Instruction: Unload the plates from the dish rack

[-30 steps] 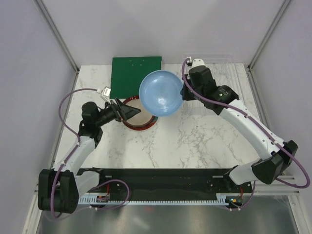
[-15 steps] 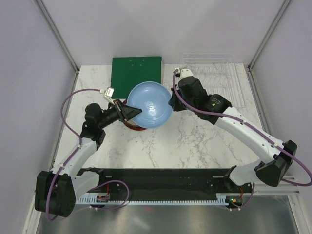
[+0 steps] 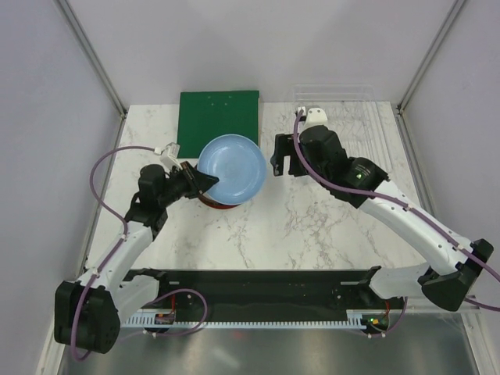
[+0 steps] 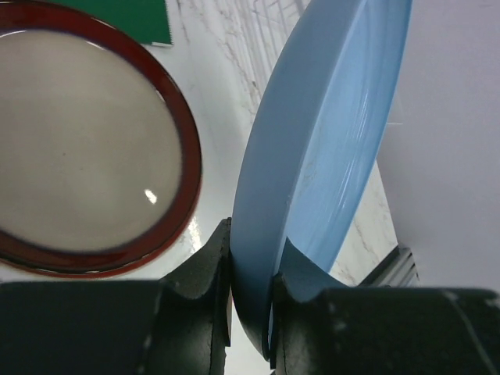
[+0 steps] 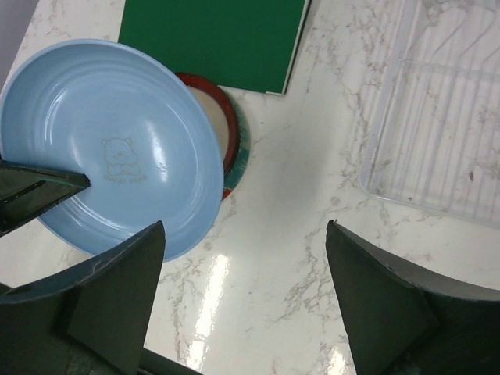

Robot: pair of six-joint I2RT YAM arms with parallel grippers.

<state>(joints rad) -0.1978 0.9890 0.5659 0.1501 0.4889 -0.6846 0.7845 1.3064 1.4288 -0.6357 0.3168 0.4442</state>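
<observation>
Left gripper (image 4: 250, 269) is clamping its jaws on the rim of the glossy light blue plate (image 5: 117, 156), holding it tilted above the stack on the white marble-patterned table (image 3: 312, 226). A faint bear print is showing on its ringed face; the lettering under it is unreadable. Below, the dark red-rimmed plate (image 4: 86, 148) with beige centre is lying flat on a teal-edged plate (image 5: 238, 168). Right gripper (image 3: 284, 156) is hovering with jaws spread, empty. The clear plastic dish rack (image 5: 437, 117) is sitting at the far right, with the flat green board (image 3: 219, 117) to its left.
</observation>
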